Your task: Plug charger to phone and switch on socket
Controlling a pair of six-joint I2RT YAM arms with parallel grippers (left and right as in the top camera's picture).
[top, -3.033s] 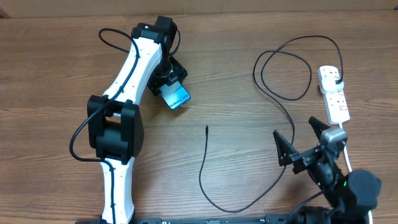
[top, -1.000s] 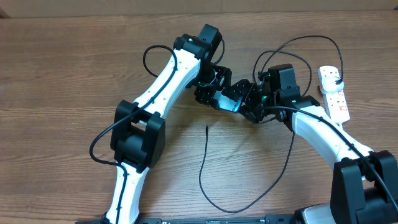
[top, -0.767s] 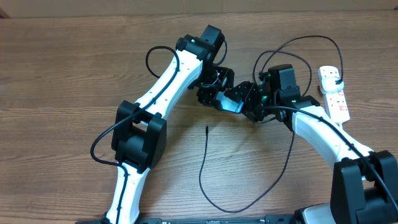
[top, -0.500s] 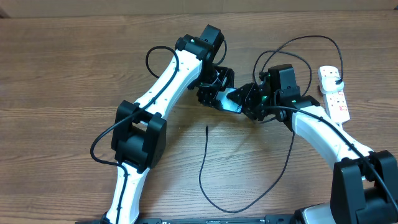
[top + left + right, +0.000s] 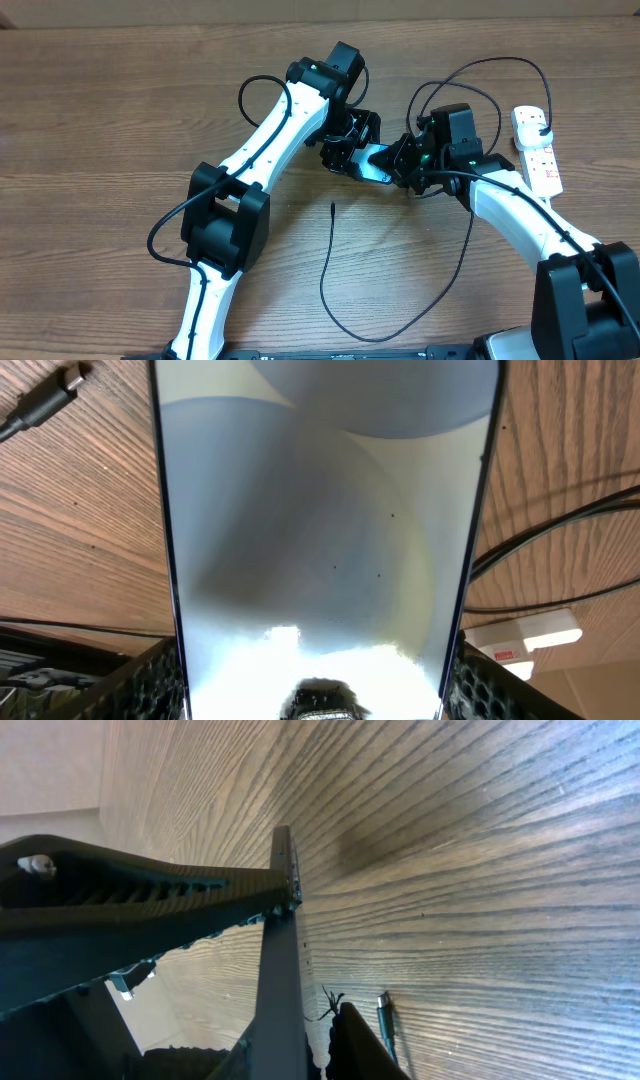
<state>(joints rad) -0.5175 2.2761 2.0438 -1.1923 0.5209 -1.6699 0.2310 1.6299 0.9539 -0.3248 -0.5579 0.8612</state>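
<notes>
The phone [image 5: 377, 160] is held above the table's middle, its light-blue screen filling the left wrist view [image 5: 320, 530]. My left gripper [image 5: 356, 152] is shut on the phone's long edges, with a meshed fingertip [image 5: 150, 685] on either side. My right gripper [image 5: 400, 160] has closed on the phone's other end. In the right wrist view the phone [image 5: 285, 970] appears edge-on, with one dark finger [image 5: 365, 1045] against it. The charger's connector tip [image 5: 332, 206] lies loose on the wood below. The white socket [image 5: 537, 150] lies at the far right with the charger's black plug in it.
The charger cable [image 5: 345, 325] loops from its tip toward the front edge, then up the right side past my right arm to the socket. Another loop [image 5: 455, 120] lies behind the right gripper. The connector tip [image 5: 388, 1018] lies close under the phone.
My right gripper's jaws have closed from wide open onto the phone's end. The left arm has edged the phone slightly to the right; cable and socket have not moved.
</notes>
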